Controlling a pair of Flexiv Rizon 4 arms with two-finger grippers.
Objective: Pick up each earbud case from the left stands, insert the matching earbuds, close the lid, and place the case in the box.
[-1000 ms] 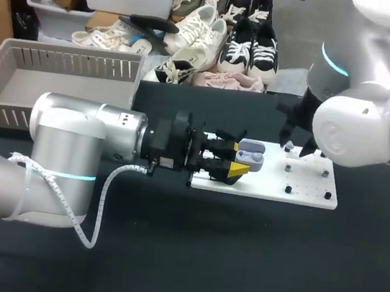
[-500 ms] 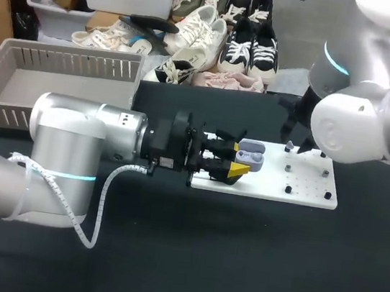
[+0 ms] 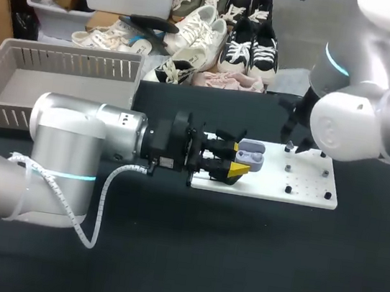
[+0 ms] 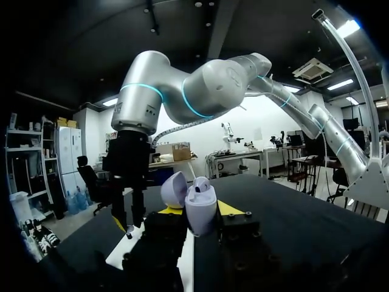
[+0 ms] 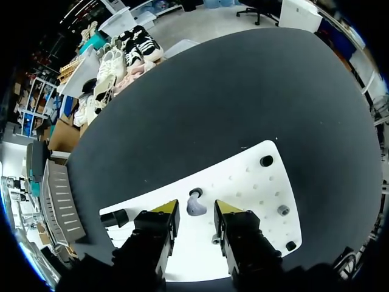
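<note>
Lavender earbud case [image 3: 250, 154], lid up, is pinched between the fingers of my left gripper [image 3: 241, 160] in the head view, over the left end of the white peg board [image 3: 304, 194]. My left arm [image 3: 71, 150] comes in low from the left. My right arm [image 3: 357, 132] covers the board's far right part, and my right gripper [image 3: 295, 144] points down at the board there. From this view I can tell that its fingers stand part open. The grey slatted box [image 3: 76, 64] sits at the far left of the table, well apart from the board.

Left wrist view: the case stands upright between my two fingers, gripped from both sides, with its lid [image 4: 173, 189] tipped open on the left side. Beyond it and to one side, my right gripper hangs over the board.

Right wrist view: this shows the same fingers up close. A single lavender earbud [image 5: 196, 204] lies on the board just ahead of my right gripper's yellow tips, which are spread with a gap on each side of it. Small black pegs [image 5: 266, 160] stand near the board's edges.
</note>
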